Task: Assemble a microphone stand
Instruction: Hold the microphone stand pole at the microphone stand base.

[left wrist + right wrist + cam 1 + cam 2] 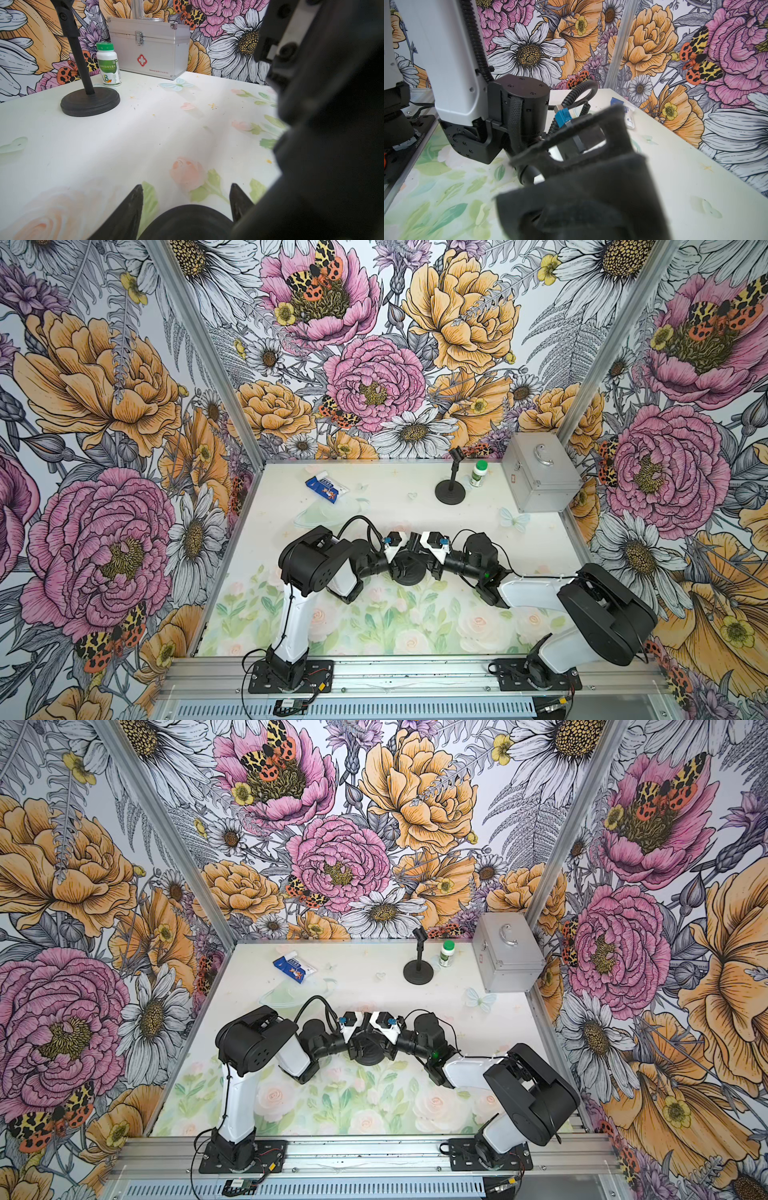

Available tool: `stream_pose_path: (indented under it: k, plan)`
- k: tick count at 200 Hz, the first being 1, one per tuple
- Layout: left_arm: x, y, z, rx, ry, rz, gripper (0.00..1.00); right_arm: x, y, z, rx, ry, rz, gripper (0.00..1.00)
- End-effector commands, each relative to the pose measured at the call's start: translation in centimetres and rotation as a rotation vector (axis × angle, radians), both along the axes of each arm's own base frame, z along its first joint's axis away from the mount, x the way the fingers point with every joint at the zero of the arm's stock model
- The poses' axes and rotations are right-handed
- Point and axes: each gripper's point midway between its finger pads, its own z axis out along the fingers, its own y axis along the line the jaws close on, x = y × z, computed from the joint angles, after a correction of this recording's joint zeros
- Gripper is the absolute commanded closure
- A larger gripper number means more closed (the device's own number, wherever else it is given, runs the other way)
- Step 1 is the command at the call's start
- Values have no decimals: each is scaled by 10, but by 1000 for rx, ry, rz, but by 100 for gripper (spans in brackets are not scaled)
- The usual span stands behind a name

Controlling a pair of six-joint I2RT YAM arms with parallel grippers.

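Observation:
A black round base (pixel 409 574) lies on the flowered table at mid-depth, and both arms meet over it. My left gripper (pixel 186 185) hangs part open over the base (pixel 187 220), without gripping it. My right gripper (pixel 424 562) comes in from the other side, above the base. A black microphone clip piece (pixel 591 176) fills the right wrist view close up and hides the right fingers. How the piece meets the base is hidden.
A complete black microphone stand (pixel 450 485) stands at the back right beside a white bottle with a green cap (pixel 479 474). A silver first-aid case (pixel 540 477) sits in the back right corner. A blue and white packet (pixel 326 488) lies back left.

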Motion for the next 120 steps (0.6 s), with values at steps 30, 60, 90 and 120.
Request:
stream_pose_path:
  k: [30, 60, 90, 120]
  plan:
    - [-3, 0, 5, -3, -42, -9, 39, -10, -9, -45, -93, 192, -1, 100]
    - [-6, -6, 28, -45, -55, -14, 42, -7, -10, -43, -161, 244, -11, 100]
    - [-4, -12, 23, -64, 3, -44, 47, -5, -15, -39, -214, 272, -32, 100]
    - [-15, -22, 23, -59, -12, -84, 49, -6, -20, -41, -272, 302, -46, 100]
